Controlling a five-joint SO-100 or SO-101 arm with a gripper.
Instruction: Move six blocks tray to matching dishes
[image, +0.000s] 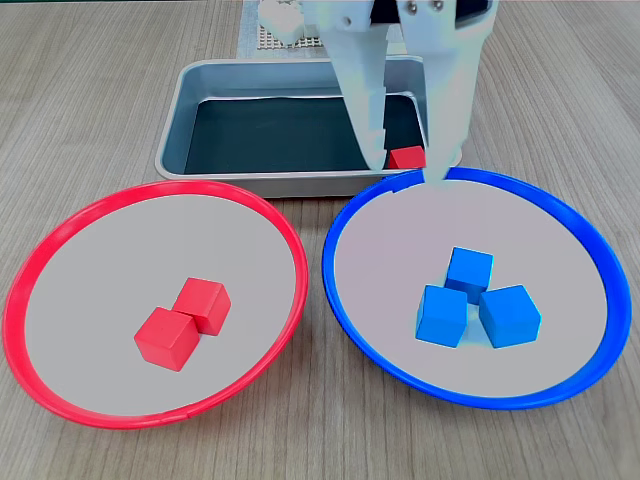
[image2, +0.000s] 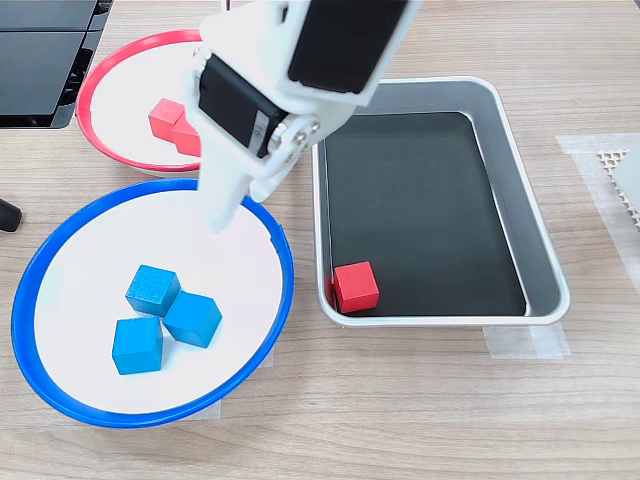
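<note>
Lab or office bench: wood-grain table (image: 120, 90), taped-down tray (image2: 545, 270), black equipment (image2: 45, 60).

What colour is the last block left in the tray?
Red; the block shows best in a fixed view, in the tray.

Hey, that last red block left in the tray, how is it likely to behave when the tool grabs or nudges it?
The red block is a flat-faced cube, so it should slide, not roll. It looks rigid and matte, so probably gives good grip and won't squash. It sits in a corner of the tray, against the wall, so a push may jam it there.
</note>
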